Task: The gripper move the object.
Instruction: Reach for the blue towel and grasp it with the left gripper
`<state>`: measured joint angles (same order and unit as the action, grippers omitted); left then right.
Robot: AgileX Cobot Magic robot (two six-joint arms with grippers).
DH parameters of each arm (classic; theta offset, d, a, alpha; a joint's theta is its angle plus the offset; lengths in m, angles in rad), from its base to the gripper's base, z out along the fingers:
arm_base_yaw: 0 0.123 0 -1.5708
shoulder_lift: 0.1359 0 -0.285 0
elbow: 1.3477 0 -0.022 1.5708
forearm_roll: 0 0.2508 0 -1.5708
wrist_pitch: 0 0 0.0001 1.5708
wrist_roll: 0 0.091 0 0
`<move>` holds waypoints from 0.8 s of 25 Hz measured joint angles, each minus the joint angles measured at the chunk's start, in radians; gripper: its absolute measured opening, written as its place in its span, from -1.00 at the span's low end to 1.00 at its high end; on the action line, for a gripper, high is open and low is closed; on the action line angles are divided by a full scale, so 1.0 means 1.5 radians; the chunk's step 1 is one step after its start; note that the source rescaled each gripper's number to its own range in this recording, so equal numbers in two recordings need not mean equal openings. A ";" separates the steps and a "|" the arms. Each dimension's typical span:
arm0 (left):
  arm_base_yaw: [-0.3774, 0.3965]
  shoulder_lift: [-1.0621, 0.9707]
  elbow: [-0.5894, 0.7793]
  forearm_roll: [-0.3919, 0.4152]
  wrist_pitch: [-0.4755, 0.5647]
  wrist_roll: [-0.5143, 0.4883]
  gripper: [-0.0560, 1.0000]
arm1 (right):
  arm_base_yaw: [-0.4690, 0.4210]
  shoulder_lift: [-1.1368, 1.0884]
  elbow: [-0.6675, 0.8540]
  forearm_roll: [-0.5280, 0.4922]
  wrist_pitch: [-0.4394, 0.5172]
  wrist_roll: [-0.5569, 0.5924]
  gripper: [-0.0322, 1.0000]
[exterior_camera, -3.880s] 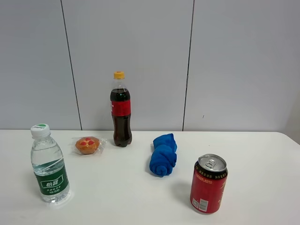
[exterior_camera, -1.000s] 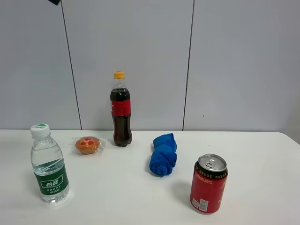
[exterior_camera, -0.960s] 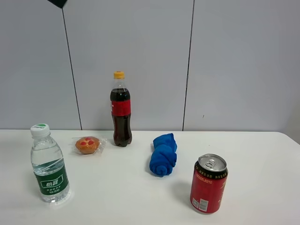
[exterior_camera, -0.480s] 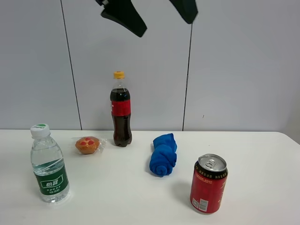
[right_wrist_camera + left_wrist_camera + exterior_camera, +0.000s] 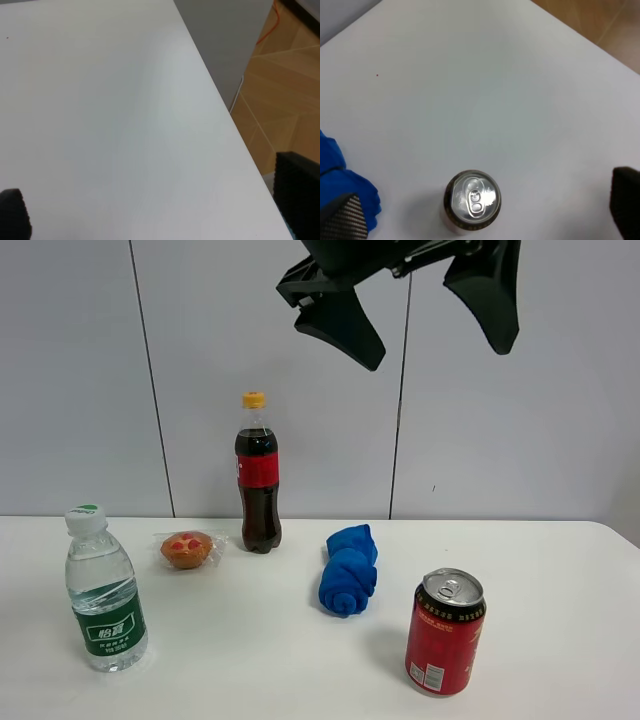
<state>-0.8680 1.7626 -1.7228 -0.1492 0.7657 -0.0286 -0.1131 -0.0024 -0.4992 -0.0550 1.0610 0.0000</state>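
Observation:
A red soda can [image 5: 445,632] stands upright on the white table [image 5: 250,660] at the front right. My left gripper [image 5: 436,352] hangs high above it, open and empty, its two black fingers wide apart. In the left wrist view the can's silver top [image 5: 473,196] shows straight below, between the fingers of the left gripper [image 5: 485,212], with the blue cloth [image 5: 340,175] beside it. My right gripper [image 5: 152,205] is open and empty over the bare table near its edge; it does not show in the exterior view.
A rolled blue cloth [image 5: 348,571] lies mid-table. A cola bottle [image 5: 257,475] stands at the back, a wrapped muffin [image 5: 187,549] to its left, and a water bottle [image 5: 103,592] at the front left. The right wrist view shows the table's edge [image 5: 235,125] and wooden floor [image 5: 280,85].
My left gripper has come in from the upper left, moved right and higher, and now hangs above the can. The objects on the table have not moved.

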 joint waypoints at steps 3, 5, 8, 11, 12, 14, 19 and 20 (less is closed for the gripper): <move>-0.005 0.010 0.000 0.015 -0.003 -0.033 1.00 | 0.000 0.000 0.000 0.000 0.000 0.000 1.00; -0.008 0.017 0.000 0.025 -0.004 -0.058 1.00 | 0.000 0.000 0.000 0.000 0.000 0.000 1.00; -0.008 0.026 0.000 0.045 -0.004 -0.094 1.00 | 0.000 0.000 0.000 0.000 0.000 0.000 1.00; -0.008 0.034 0.000 0.065 -0.002 -0.122 1.00 | 0.000 0.000 0.000 0.000 0.000 0.000 1.00; -0.008 0.037 0.000 0.069 -0.002 -0.130 1.00 | 0.000 0.000 0.000 0.000 0.000 0.000 1.00; -0.008 0.046 0.000 0.084 -0.003 -0.144 1.00 | 0.000 0.000 0.000 0.000 0.000 0.000 1.00; -0.008 0.085 0.000 0.144 -0.024 -0.177 1.00 | 0.000 0.000 0.000 0.000 0.000 0.000 1.00; -0.008 0.095 0.000 0.158 -0.030 -0.183 1.00 | 0.000 0.000 0.000 0.000 0.000 0.000 1.00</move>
<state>-0.8793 1.9048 -1.7228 0.0879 0.7200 -0.3038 -0.1131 -0.0024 -0.4992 -0.0550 1.0610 0.0000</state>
